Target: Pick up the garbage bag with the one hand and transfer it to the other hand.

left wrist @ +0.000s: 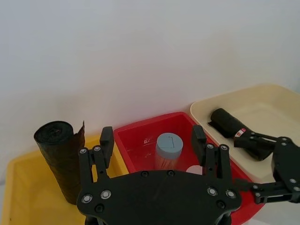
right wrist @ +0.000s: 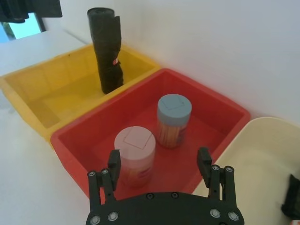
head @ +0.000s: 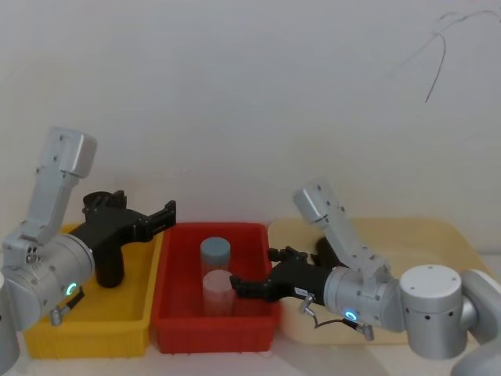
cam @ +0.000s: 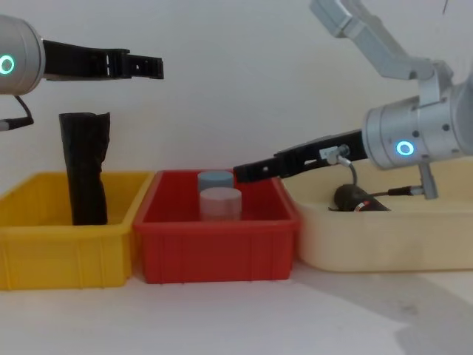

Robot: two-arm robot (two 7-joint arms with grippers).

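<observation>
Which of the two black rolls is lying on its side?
The labelled garbage bag in the cream tray; the other roll stands upright in the yellow bin.

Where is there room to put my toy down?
Free: the yellow bin in front of the upright black roll, and the cream tray right of the garbage bag. Crowded: the red bin, with blue-lidded jar, pink-lidded jar and right gripper above.

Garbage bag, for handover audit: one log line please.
garbage bag: in cream tray; left gripper: open, above yellow bin; right gripper: open, over red bin
</observation>
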